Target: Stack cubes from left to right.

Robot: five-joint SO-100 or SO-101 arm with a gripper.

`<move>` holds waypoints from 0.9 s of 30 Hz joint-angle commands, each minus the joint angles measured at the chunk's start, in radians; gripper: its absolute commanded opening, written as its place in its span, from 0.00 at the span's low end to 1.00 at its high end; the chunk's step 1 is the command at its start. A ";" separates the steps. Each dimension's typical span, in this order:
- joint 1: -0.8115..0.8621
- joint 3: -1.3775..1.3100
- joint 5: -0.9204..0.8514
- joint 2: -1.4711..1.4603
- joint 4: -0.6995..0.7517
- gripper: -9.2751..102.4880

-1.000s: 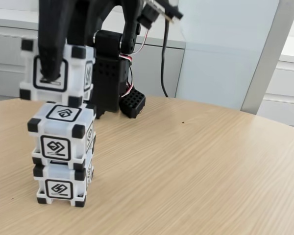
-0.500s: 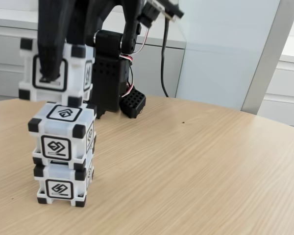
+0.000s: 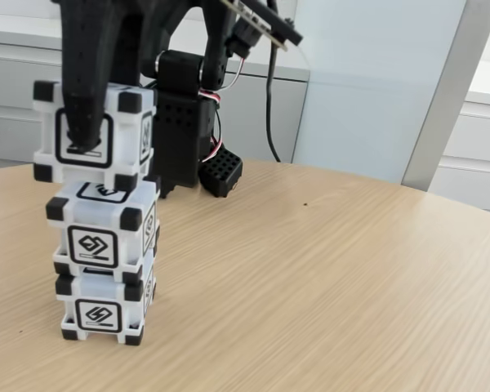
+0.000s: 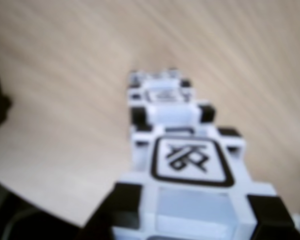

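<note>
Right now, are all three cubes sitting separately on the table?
No, two cubes are stacked on the table, and the fingers hold the third cube just above them.

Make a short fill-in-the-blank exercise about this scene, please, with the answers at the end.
1. The gripper holds the top cube directly ____ the two stacked cubes.
2. The number of cubes in the fixed view is ____.
3. The bottom cube rests on a ____ table.
4. The middle cube sits on the ____ cube.

Missing words: above; three; wooden; bottom
</note>
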 commanded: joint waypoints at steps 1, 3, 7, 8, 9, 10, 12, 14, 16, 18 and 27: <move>-0.003 -0.034 -0.011 0.018 0.077 0.32; -0.008 -0.034 -0.011 0.020 0.077 0.34; -0.012 -0.032 -0.011 0.023 0.077 0.35; -0.012 -0.032 -0.011 0.029 0.077 0.36; -0.014 -0.032 -0.012 0.044 0.077 0.36; -0.014 -0.032 -0.015 0.067 0.077 0.36; -0.018 -0.032 -0.017 0.130 0.077 0.36; -0.049 -0.032 -0.009 0.216 0.077 0.34; -0.115 -0.032 -0.002 0.308 0.077 0.29; -0.192 -0.032 0.005 0.400 0.077 0.19; -0.426 -0.032 -0.051 0.735 0.075 0.08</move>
